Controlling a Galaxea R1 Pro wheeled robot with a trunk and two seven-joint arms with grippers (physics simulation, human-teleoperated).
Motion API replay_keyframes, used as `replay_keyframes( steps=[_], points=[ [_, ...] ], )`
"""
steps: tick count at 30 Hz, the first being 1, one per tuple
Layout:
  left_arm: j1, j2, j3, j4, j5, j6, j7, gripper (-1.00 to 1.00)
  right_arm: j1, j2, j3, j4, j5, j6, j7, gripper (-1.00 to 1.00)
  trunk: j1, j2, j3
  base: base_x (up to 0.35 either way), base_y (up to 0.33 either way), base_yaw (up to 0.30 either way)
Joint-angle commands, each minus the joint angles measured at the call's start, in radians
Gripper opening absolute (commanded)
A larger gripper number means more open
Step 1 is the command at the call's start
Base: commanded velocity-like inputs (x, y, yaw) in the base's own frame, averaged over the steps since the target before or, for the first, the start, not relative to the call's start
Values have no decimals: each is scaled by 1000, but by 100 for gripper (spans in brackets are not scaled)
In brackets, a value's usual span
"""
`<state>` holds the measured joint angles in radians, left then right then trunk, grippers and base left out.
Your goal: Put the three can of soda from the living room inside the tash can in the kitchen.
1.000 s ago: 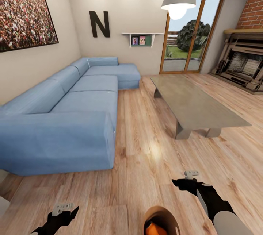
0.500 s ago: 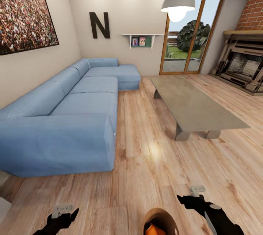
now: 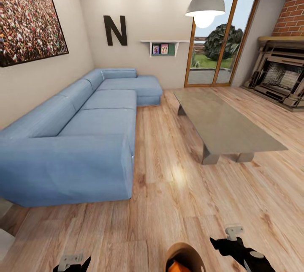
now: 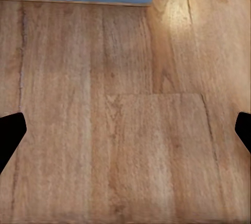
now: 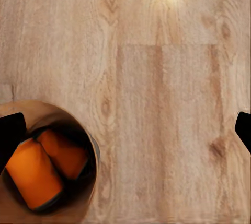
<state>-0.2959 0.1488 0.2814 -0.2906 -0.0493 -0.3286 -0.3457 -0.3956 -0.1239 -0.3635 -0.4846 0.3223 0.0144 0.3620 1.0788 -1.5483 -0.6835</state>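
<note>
Two orange cans lie on their sides in the bin on the wood floor, between the robot's arms. The right gripper is nearer it than the left gripper. Both grippers' fingers are spread wide, holding nothing. The blue can isn't seen.

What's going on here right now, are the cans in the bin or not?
The robot stands on the living room's light wood floor, beside the long blue corner sofa. The round bin with a brown inside holds two bright orange soda cans; a third is not visible. Both the left gripper and the right gripper are open and hold nothing.
</note>
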Motion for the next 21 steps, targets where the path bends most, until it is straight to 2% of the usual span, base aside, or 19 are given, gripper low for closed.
replay_keyframes(
  steps=[1, 3, 4, 10, 18, 21],
  points=[
    [0, 0, 0, 9, 0, -8, 0, 100, 7, 0, 0, 0, -1, -12, 0, 100, -4, 7, 3, 0, 0, 0],
    [0, 0, 0, 23, 0, -18, 1, 100, 18, 0, 0, 2, -1, -43, -1, 100, -12, 21, 10, 0, 0, 0],
    [0, 0, 0, 45, 0, -32, 10, 100, 28, -1, -1, 27, 0, -101, -1, 100, -15, 28, 13, 0, 0, 0],
    [0, 0, -1, 98, -1, -88, 35, 100, 37, -4, -1, 129, 2, -210, -8, 100, -38, 70, 32, 0, 0, 0],
    [2, 2, -1, 124, -1, -128, 50, 100, 40, -8, -1, 167, 2, -242, -10, 100, -69, 126, 57, 0, 0, 0],
    [7, 3, -1, 157, -1, -173, 95, 100, 48, -16, -1, 192, 1, -254, -11, 100, -81, 147, 66, 0, 0, 0]
  ],
)
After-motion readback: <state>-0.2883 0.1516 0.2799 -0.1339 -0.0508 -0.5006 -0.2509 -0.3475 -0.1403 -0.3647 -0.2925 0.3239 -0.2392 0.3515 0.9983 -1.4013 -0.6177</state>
